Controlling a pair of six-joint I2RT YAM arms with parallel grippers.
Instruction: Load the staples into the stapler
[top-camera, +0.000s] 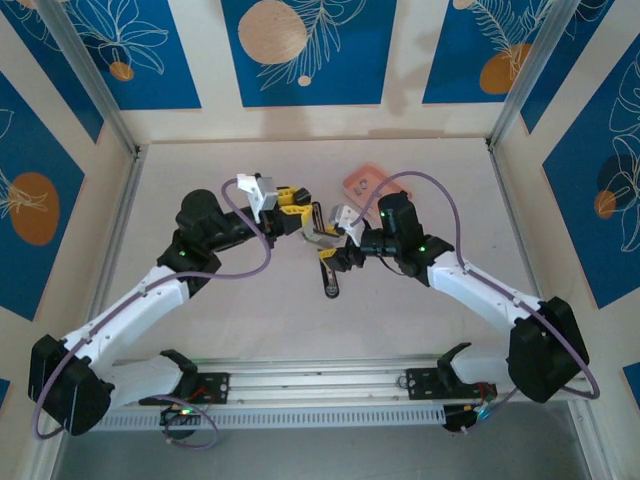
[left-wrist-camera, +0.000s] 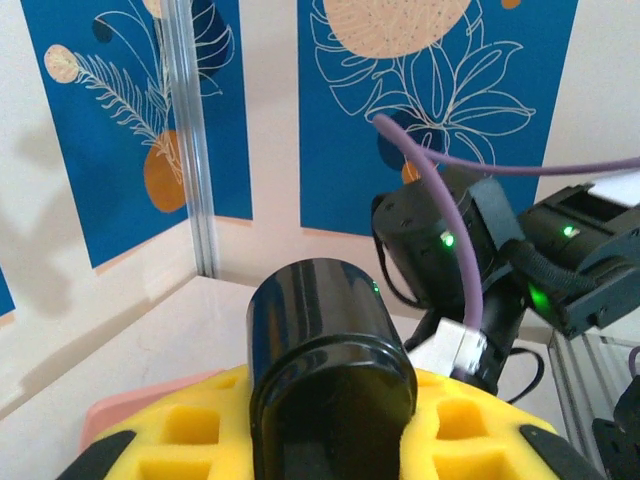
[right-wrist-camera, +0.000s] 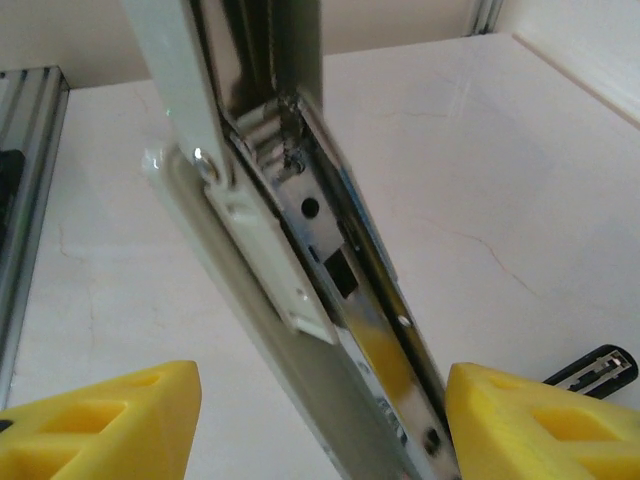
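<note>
Near the middle of the table (top-camera: 200, 320), the right fingers (right-wrist-camera: 100, 410) stood wide, straddling the stapler (right-wrist-camera: 320, 250) without gripping; closing off-centre could twist its raised rail out of the left fingers (left-wrist-camera: 180, 430), clamped on the black body; rail silvery, punched with holes; pink tray (top-camera: 362, 182) lay toward the far edge.

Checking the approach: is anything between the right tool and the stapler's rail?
Nothing visible. The stapler stands opened, its silvery rail running up between the spread yellow fingers of the right tool, with bare table on the left and a black object with metal parts on the right.
</note>
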